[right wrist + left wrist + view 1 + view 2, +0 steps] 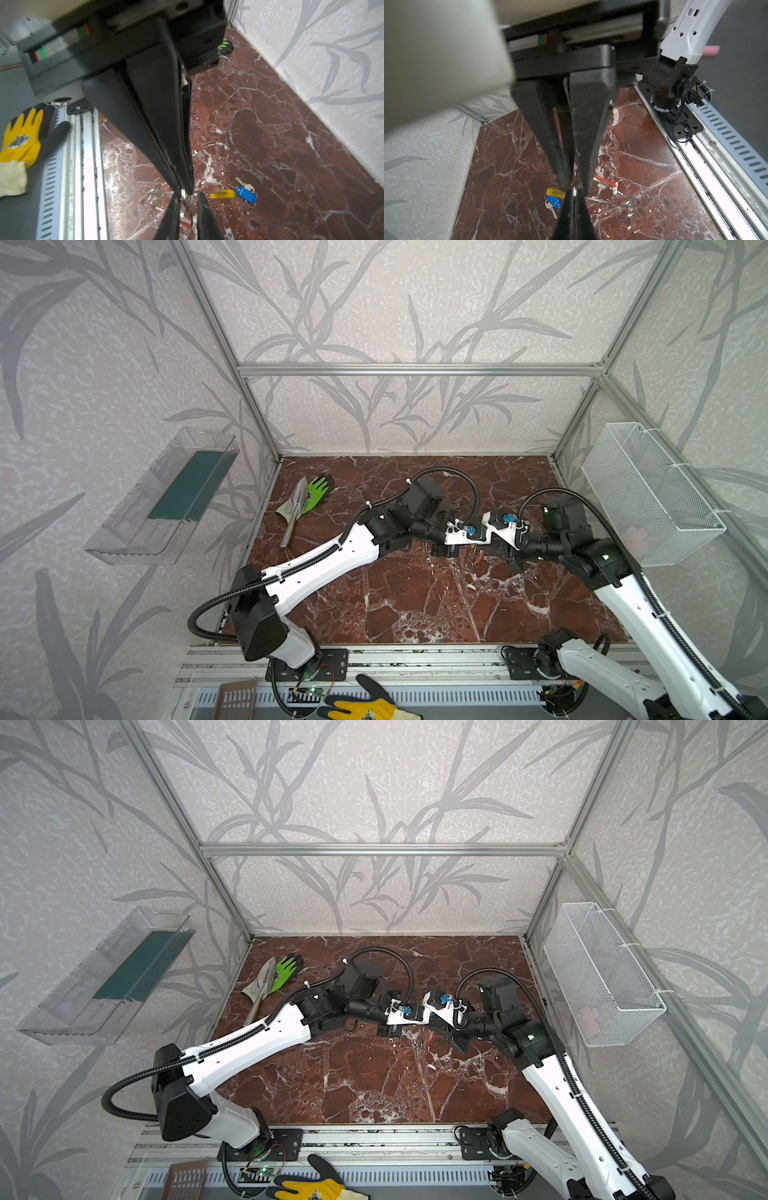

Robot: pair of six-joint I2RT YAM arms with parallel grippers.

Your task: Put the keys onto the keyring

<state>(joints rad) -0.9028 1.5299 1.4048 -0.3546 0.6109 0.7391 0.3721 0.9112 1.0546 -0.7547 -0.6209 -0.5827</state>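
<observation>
Tightly pinched, tapered black left pincer [574, 184], right pincer [186, 190] likewise, tips on thin silvery ring [183, 195]

Nothing can be read; the emblem on the yellow glove [22, 133] is blurred.

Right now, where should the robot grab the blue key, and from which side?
The key lies flat on the table, so come from straight above. Probably pinch its blue tag across the narrow width: it is the biggest part, while the silver blade is thin.
</observation>
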